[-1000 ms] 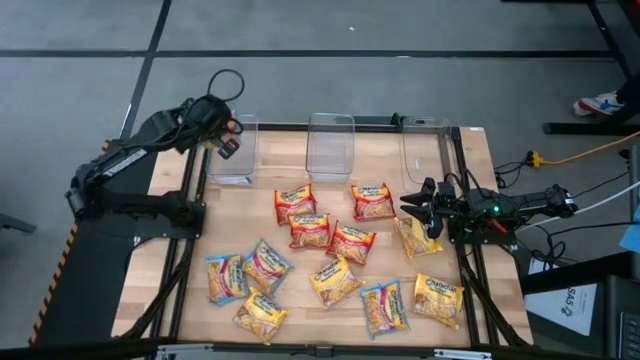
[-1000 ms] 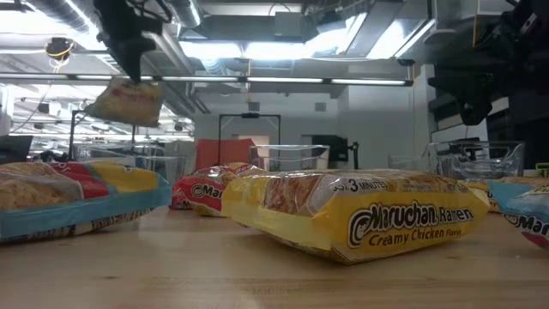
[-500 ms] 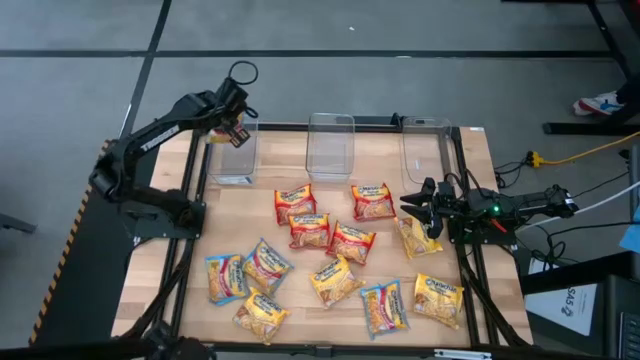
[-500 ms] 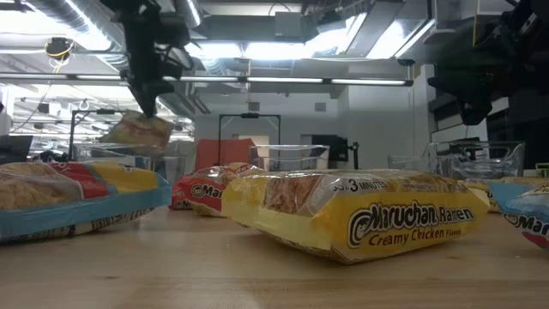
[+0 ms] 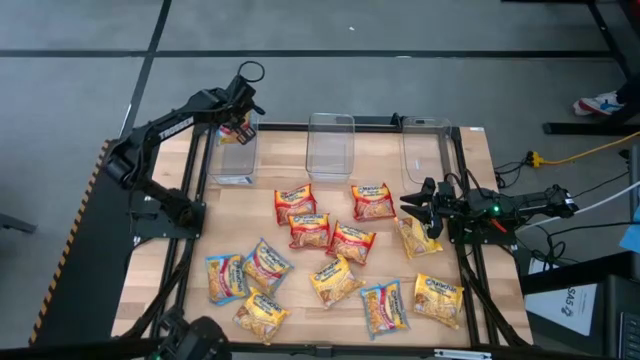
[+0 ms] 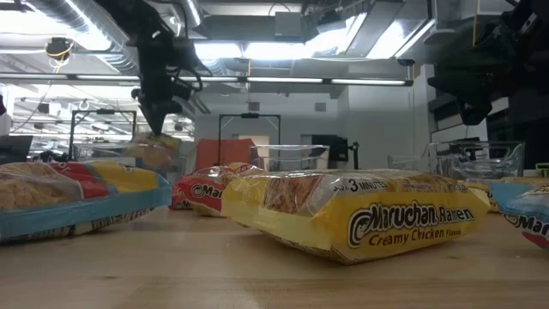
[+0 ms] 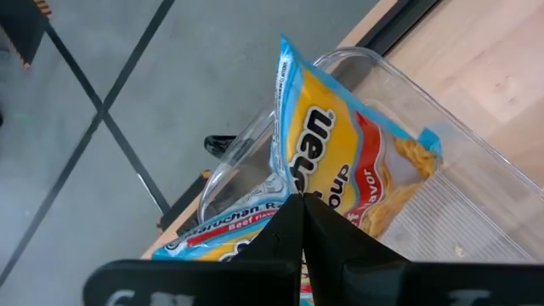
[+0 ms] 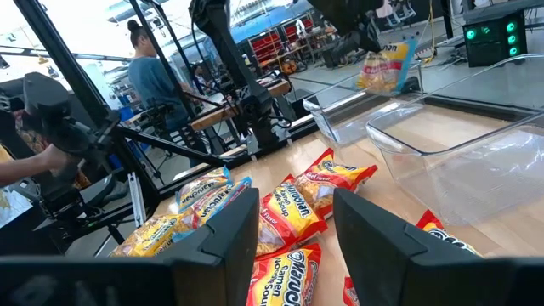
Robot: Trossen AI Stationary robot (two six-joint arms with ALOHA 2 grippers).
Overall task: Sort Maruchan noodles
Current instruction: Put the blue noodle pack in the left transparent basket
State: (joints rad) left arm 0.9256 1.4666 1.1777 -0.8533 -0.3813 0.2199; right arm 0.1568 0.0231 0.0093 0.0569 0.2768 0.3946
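Note:
My left gripper hangs over the left clear bin at the table's far left corner, shut on a blue-edged Maruchan packet, which also shows in the low view. My right gripper waits open above the table's right side, next to a yellow packet. Several other packets lie flat on the table: red ones in the middle, yellow ones and blue ones nearer the near edge. My left gripper pinches the blue-edged packet between its two fingers at one edge, coming from above and pointing down. The packet hangs below the fingers in the mouth of the left bin. Whether its lower end touches the bin floor I cannot tell.
Two more clear bins stand along the far edge, the middle one and the right one. A black frame rail runs along the table's right side. A person stands beyond the table in the right wrist view.
My left gripper has moved toward the far edge and a little right, over the left bin, then come down. The packet it holds has sunk from well above the bin to the bin's mouth. My right arm has kept still.

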